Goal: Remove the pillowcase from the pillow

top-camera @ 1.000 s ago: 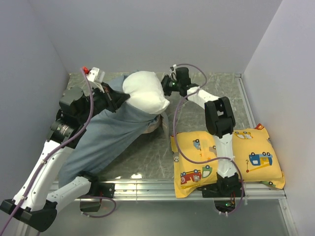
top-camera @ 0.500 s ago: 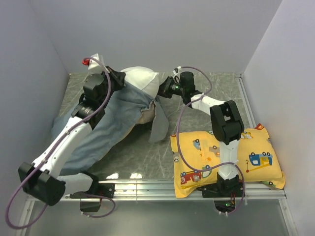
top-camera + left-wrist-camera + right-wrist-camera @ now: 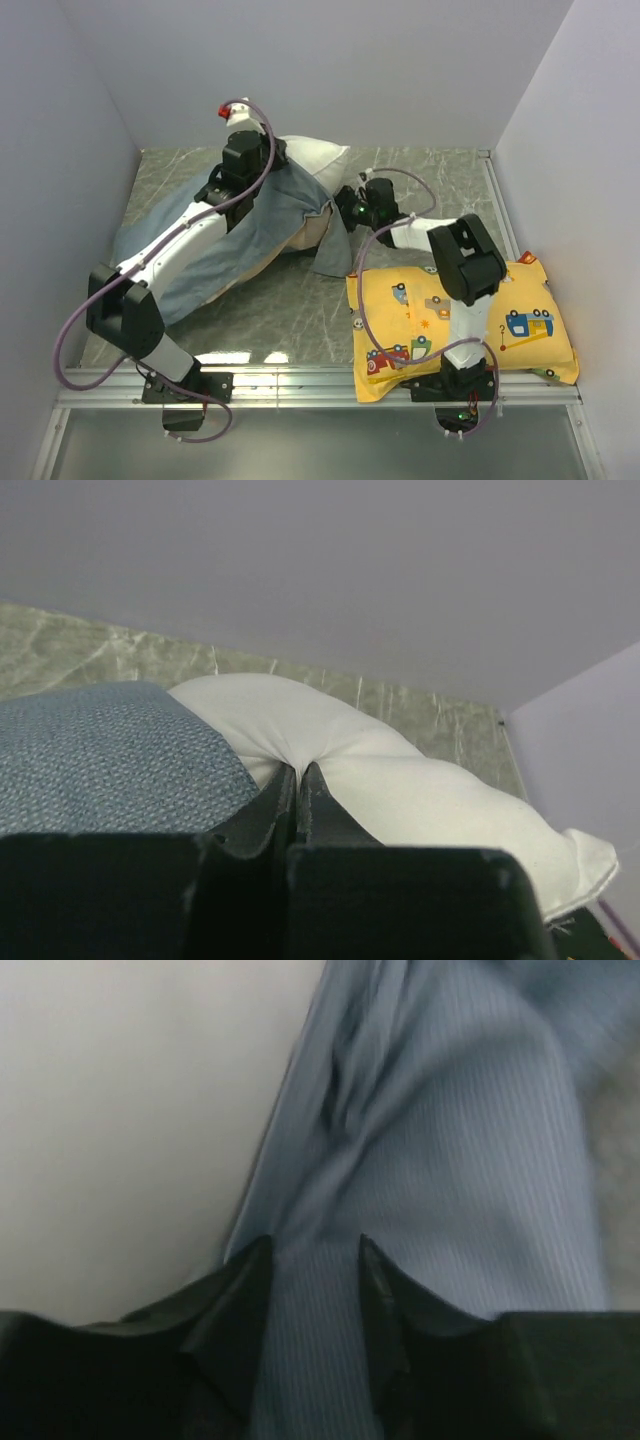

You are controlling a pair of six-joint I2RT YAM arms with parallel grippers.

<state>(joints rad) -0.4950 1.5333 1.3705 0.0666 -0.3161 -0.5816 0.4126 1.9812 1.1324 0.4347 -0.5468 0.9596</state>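
The white pillow (image 3: 316,158) lies at the back of the table, its far end poking out of the blue-grey pillowcase (image 3: 220,250). My left gripper (image 3: 274,150) reaches to the back and is shut on a pinch of the pillow's white fabric (image 3: 400,770), with the gripper (image 3: 298,772) right beside the pillowcase's edge (image 3: 100,750). My right gripper (image 3: 344,206) sits at the pillowcase's open right edge. In the right wrist view the gripper (image 3: 312,1255) has striped blue fabric (image 3: 450,1160) running between its jaws, and the pillow (image 3: 130,1110) lies to the left.
A yellow pillow with cartoon vehicles (image 3: 500,320) lies at the front right under the right arm's base. Grey walls close in the back and both sides. A metal rail (image 3: 300,380) runs along the table's front edge.
My left arm has moved farther back and a little lower. My right gripper has moved a little nearer, along the pillowcase's edge.
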